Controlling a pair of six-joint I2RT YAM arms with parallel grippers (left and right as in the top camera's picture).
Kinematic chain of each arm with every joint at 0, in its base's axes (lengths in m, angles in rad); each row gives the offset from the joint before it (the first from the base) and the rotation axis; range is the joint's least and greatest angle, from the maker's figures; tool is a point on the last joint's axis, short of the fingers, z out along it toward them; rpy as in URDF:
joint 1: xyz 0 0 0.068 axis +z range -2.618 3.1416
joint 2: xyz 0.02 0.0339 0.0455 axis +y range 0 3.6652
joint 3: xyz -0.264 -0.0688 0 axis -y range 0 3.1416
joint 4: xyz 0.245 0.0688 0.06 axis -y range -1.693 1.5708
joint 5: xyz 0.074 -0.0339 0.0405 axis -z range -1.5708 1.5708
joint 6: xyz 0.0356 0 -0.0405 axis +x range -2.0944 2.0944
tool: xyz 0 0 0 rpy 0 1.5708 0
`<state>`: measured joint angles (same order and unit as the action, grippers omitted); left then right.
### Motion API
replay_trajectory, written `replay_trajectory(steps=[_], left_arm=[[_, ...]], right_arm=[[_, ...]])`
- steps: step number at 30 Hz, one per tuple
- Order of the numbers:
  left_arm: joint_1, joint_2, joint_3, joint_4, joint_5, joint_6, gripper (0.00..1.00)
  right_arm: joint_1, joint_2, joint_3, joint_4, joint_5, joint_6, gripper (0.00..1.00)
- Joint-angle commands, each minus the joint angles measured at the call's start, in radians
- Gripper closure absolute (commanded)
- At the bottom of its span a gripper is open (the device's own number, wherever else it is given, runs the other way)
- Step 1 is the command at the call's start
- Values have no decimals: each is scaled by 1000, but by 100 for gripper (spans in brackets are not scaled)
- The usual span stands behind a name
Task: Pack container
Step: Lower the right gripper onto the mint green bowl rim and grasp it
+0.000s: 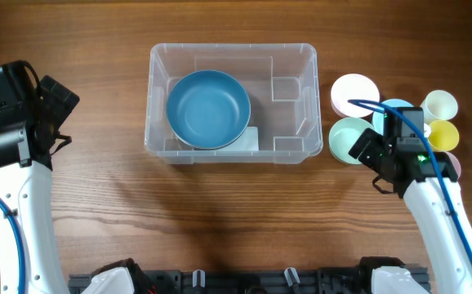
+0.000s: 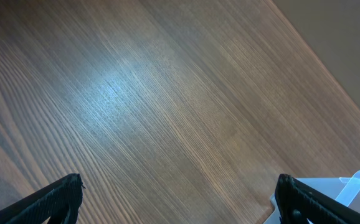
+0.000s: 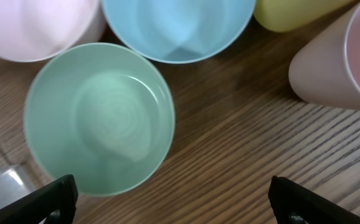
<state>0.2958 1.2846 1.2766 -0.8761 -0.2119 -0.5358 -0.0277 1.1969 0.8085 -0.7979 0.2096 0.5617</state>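
Now my right claw (image 3: 170, 191) hangs wide open close by the green bowl (image 3: 99, 118), so I can grab it for the bin (image 1: 301, 98) with the blue bowl (image 1: 207, 109).

Brown wood-grain surface (image 2: 167, 93) fills view; left tool (image 2: 180, 198) spread wide, empty; clear rectangular plastic container (image 2: 359, 184) corner bottom right.

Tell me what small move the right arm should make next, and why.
Likely lower the open right fingers over the near rim of the green bowl. They hang right above it, holding nothing, and the container has free room beside the blue bowl.
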Motion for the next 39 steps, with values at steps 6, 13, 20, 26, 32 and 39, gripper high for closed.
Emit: replay_trajectory(steps=[6,13,20,26,32,39], left_arm=[[5,4,8,-1,5,5,0],[5,4,8,-1,5,5,0],[5,4,8,-1,5,5,0],[5,4,8,-1,5,5,0],[5,4,8,-1,5,5,0],[5,4,8,-1,5,5,0]], right_arm=[[-180,84,-5,63,-240,-84,8],[-179,90,-6,64,-245,-193,13],[-179,90,-111,145,-237,-195,12],[-179,90,-194,250,-286,-193,17],[-179,90,-198,274,-286,-193,33],[-179,90,-230,330,-287,-150,37]])
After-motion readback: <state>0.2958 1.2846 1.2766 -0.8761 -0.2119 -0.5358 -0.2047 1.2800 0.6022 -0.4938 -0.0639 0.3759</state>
